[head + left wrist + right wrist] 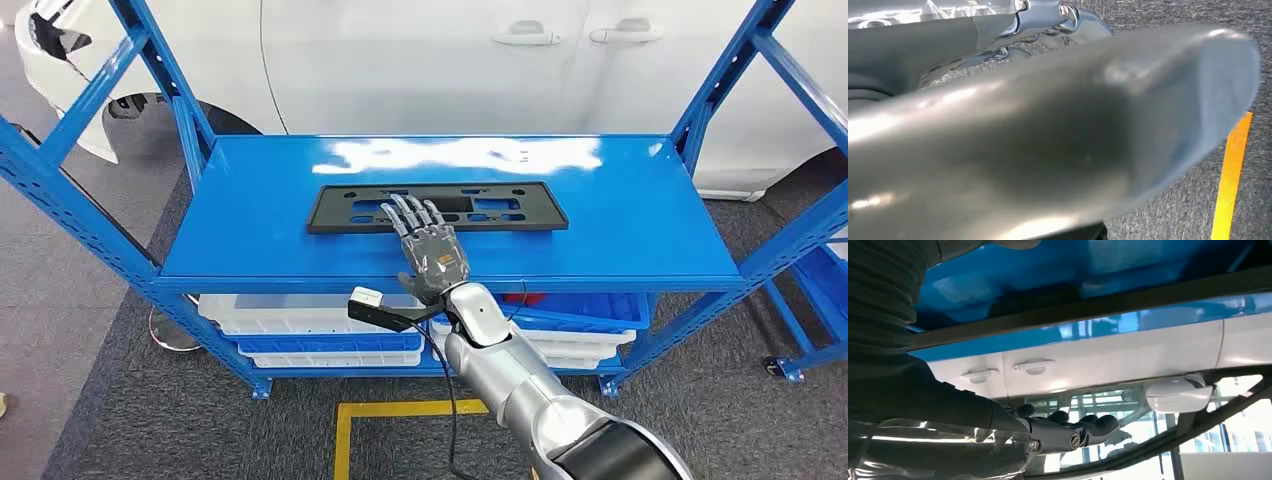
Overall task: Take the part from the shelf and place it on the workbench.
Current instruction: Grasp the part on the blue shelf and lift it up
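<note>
Head view shows the right hand (432, 255) flat, fingers spread, holding nothing, fingertips over the near edge of the part (437, 207) on the shelf (250, 215); reaching step, grasp likely next.

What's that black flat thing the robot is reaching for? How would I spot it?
Look at the blue shelf before the white car. On its top lies a long, flat black part full of cut-out holes, under the right hand.
</note>
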